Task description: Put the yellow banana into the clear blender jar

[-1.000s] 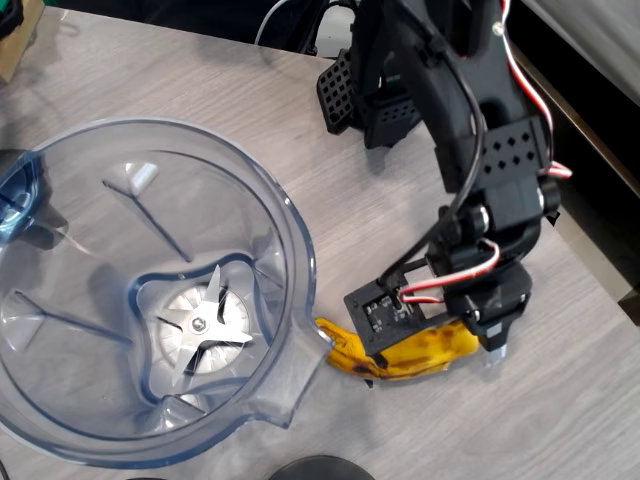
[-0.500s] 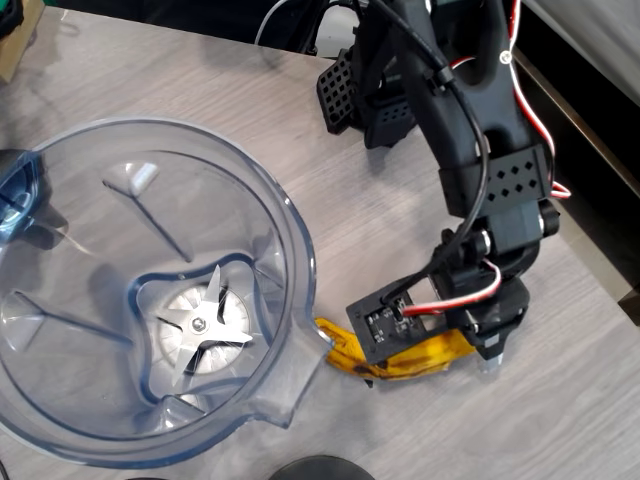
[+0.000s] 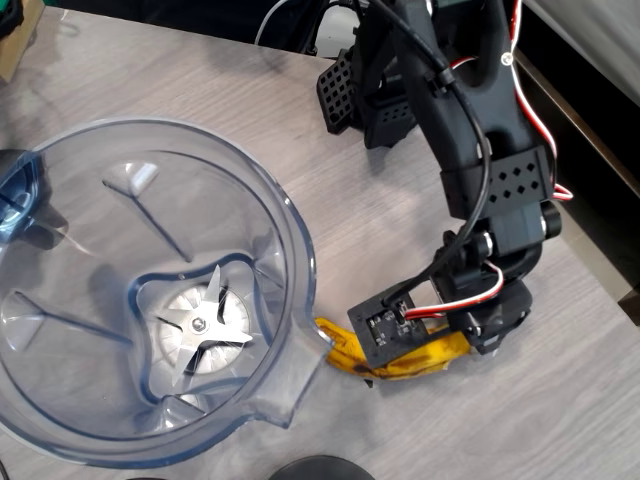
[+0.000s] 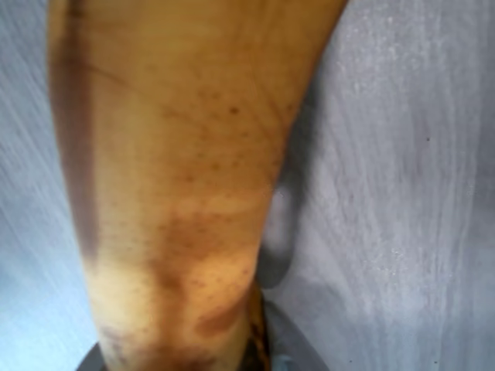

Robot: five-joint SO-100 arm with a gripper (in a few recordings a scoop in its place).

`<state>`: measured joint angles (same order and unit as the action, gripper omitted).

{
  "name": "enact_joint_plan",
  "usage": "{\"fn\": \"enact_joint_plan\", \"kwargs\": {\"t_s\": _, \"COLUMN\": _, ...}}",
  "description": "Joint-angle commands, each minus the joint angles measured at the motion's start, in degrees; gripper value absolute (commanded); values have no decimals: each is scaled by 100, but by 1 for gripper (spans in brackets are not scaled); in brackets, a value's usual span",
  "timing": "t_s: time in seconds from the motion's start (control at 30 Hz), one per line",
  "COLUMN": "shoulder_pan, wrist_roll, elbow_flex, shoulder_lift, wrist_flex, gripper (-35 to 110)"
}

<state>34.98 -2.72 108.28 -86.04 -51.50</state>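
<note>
The yellow banana point(image 3: 420, 362) lies flat on the grey wood table, just right of the pour spout of the clear blender jar point(image 3: 300, 240). Its brown-spotted skin is seen very close in the wrist view point(image 4: 186, 154). The jar stands upright at the left with a silver blade point(image 3: 203, 325) at its bottom and nothing else inside. My black gripper point(image 3: 480, 342) is down over the banana's right end. Its fingers are hidden under the wrist, so whether they grip the banana cannot be told.
The arm's black base point(image 3: 370, 90) stands at the back. The table's right edge point(image 3: 600, 260) runs close behind the arm. A dark round object point(image 3: 320, 468) pokes in at the bottom edge, and a blue thing point(image 3: 18, 195) sits left of the jar.
The arm has hardly moved and is still over the banana's right end. The banana and jar have stayed in place.
</note>
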Motion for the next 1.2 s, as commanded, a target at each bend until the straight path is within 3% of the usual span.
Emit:
{"fn": "enact_joint_plan", "kwargs": {"t_s": 0.0, "shoulder_pan": 53, "wrist_roll": -62, "elbow_flex": -211, "shoulder_lift": -26, "wrist_flex": -18, "gripper": 6}}
{"fn": "enact_joint_plan", "kwargs": {"t_s": 0.97, "shoulder_pan": 114, "wrist_roll": -123, "elbow_flex": -229, "shoulder_lift": -747, "wrist_flex": -439, "gripper": 8}}
{"fn": "enact_joint_plan", "kwargs": {"t_s": 1.17, "shoulder_pan": 123, "wrist_roll": -123, "elbow_flex": -229, "shoulder_lift": -1802, "wrist_flex": -686, "gripper": 8}}
